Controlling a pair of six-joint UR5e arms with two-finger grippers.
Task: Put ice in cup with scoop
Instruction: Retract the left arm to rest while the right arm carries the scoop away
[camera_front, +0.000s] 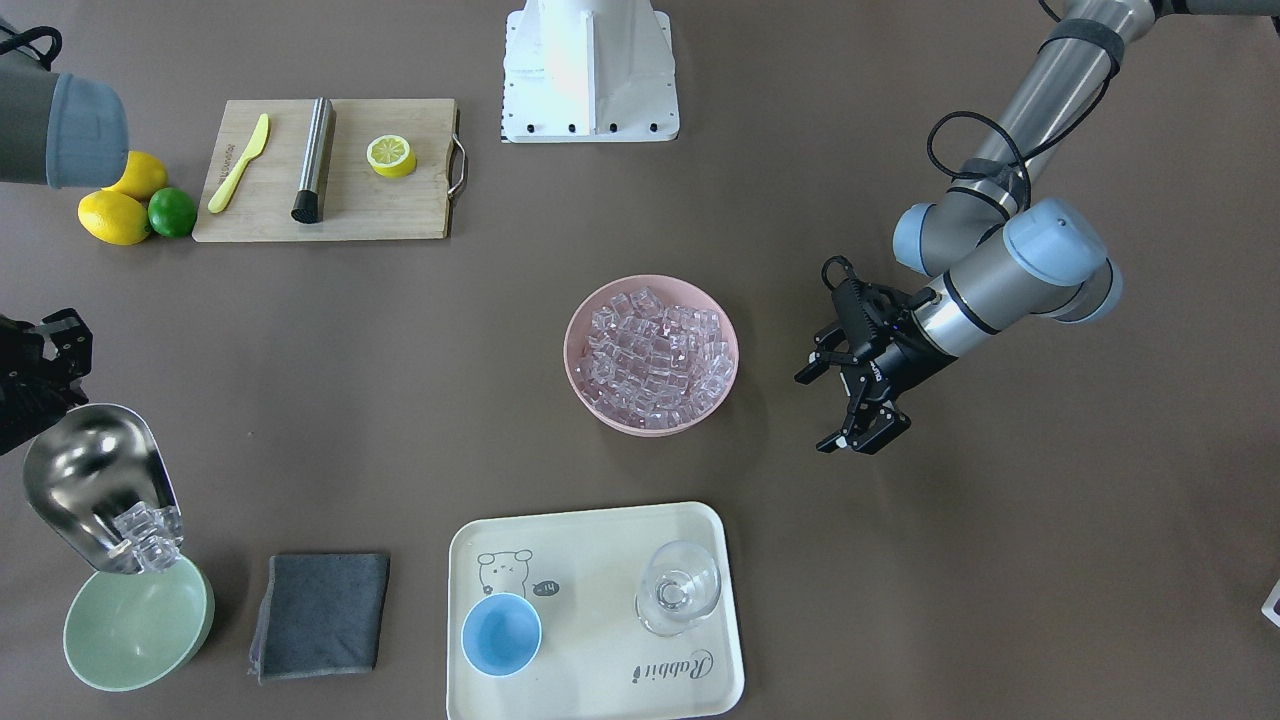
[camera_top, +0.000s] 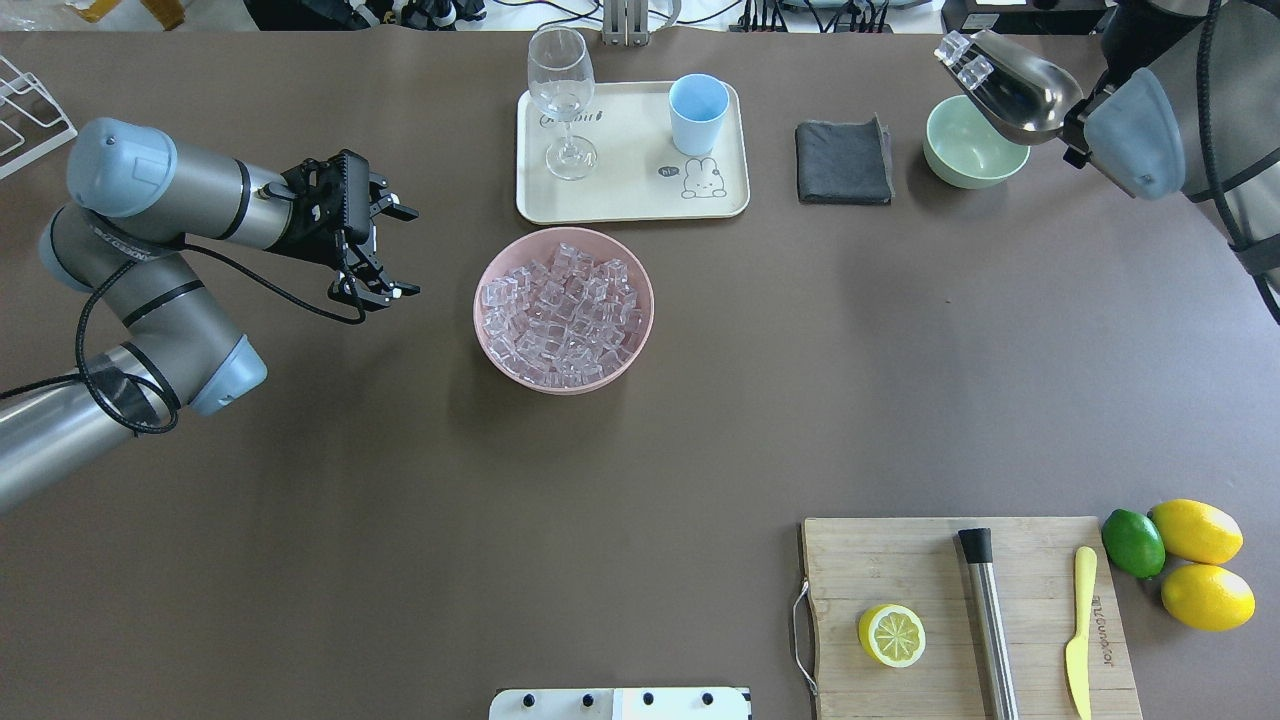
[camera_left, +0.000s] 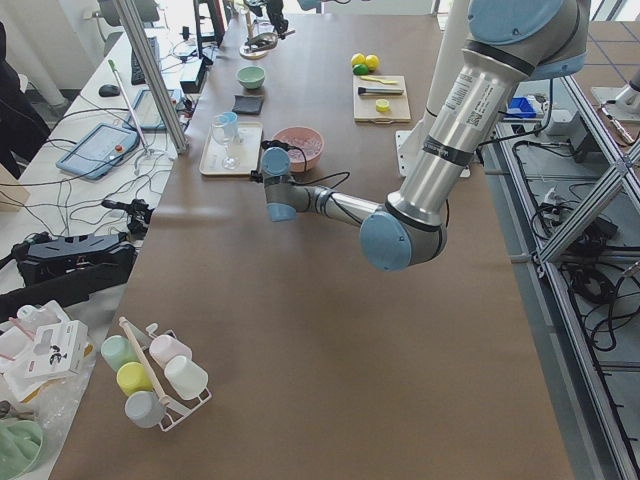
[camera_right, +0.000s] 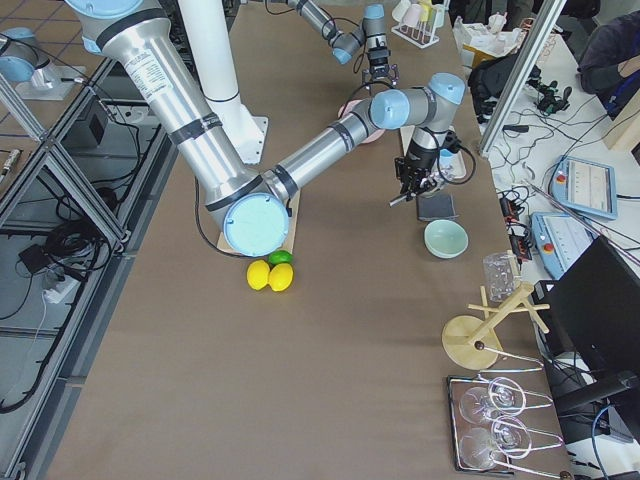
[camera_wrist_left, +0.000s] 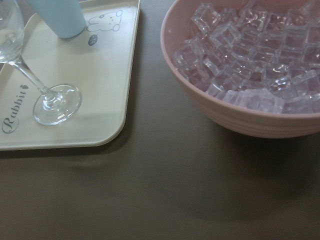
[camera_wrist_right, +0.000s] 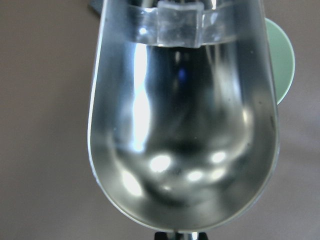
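I saw right gripper (camera_front: 45, 395) clamped on scoop (camera_front: 95, 470), ice (camera_front: 150, 530) at its tilted lip near green bowl (camera_front: 130, 635). Overhead, cup (camera_top: 697, 110) stood on the tray. The left gripper (camera_top: 400, 252) stood apart.

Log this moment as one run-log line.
right gripper: shut on scoop, few ice cubes at its lip, raised near green bowl | left gripper: open, beside pink bowl of ice | cup: empty, on tray

Two bowls: pink bowl (camera_top: 565, 385), green bowl (camera_top: 975, 160). Too many ice cubes (camera_top: 563, 315) to count. One each: cup (camera_top: 697, 112), wine glass (camera_top: 560, 80), tray (camera_top: 620, 190), scoop (camera_top: 1020, 85), cloth (camera_top: 843, 160), cutting board (camera_top: 900, 560), knife (camera_top: 1078, 630), steel cylinder (camera_top: 990, 620), lime (camera_top: 1133, 542), lemon half (camera_top: 891, 635). Two whole lemons (camera_top: 1195, 530), lower right.
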